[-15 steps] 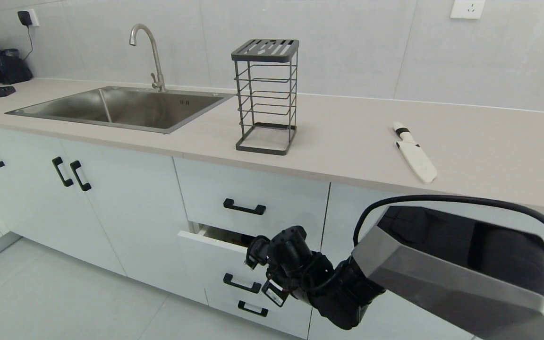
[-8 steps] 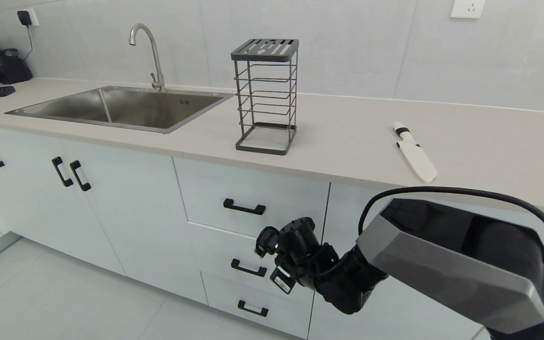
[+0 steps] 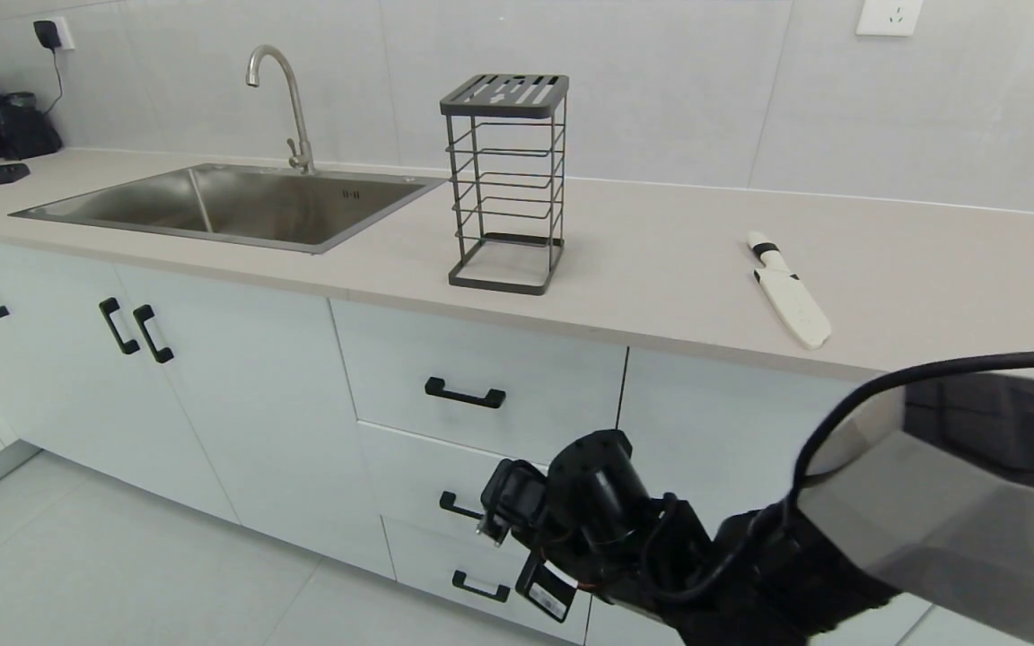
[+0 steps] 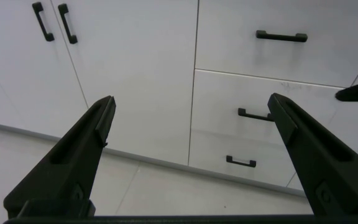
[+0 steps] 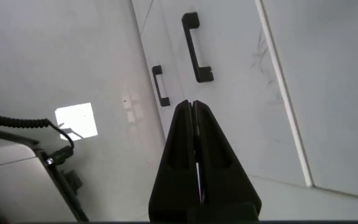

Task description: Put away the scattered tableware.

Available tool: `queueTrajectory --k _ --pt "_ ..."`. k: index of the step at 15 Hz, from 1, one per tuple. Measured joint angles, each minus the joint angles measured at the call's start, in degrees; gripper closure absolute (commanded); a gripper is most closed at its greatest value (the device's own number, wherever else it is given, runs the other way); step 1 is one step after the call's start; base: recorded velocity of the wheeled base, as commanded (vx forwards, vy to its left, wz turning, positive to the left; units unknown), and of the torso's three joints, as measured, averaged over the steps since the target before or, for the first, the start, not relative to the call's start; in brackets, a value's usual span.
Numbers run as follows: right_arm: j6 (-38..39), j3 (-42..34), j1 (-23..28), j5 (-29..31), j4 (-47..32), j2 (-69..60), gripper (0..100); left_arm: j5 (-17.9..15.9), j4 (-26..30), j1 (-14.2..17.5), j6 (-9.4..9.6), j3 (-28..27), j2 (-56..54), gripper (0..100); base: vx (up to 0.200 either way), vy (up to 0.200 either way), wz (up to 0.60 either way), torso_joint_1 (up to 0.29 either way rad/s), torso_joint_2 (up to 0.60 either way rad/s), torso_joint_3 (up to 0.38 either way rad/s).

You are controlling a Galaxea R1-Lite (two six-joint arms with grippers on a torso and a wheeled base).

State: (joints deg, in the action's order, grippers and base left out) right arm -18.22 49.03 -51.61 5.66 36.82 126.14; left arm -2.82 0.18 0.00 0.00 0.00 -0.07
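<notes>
Head view: the white knife (image 3: 788, 292) lies flat on the bench (image 3: 661, 260), right of centre in the frame and well apart from the wire rack (image 3: 506, 184) in the upper middle. My right arm (image 3: 661, 556) sits in the lower right. A second ago the middle drawer (image 3: 409, 475) stood ajar with my right jaws at its edge. Now it is flush, and the jaws have risen a little, just beside its handle (image 3: 456, 510).

Left wrist view: my left jaws are spread wide with nothing between them, facing the drawer fronts (image 4: 278, 81).

Right wrist view: my right jaws are pressed together, empty, pointing toward a black handle (image 5: 196, 46).
</notes>
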Motion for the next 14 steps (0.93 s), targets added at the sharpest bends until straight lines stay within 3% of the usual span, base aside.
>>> queueTrajectory --k 7,14 --pt "4.90 -24.92 0.11 -1.72 0.98 -32.48 100 0.02 0.00 0.00 0.00 0.02 0.00 0 0.000 0.000 0.00 0.000 0.00 0.000" --pt "5.74 -41.90 8.37 -2.07 -3.84 -60.26 100 0.02 0.00 0.00 0.00 0.00 0.00 0 0.000 0.000 0.00 0.000 0.00 0.000"
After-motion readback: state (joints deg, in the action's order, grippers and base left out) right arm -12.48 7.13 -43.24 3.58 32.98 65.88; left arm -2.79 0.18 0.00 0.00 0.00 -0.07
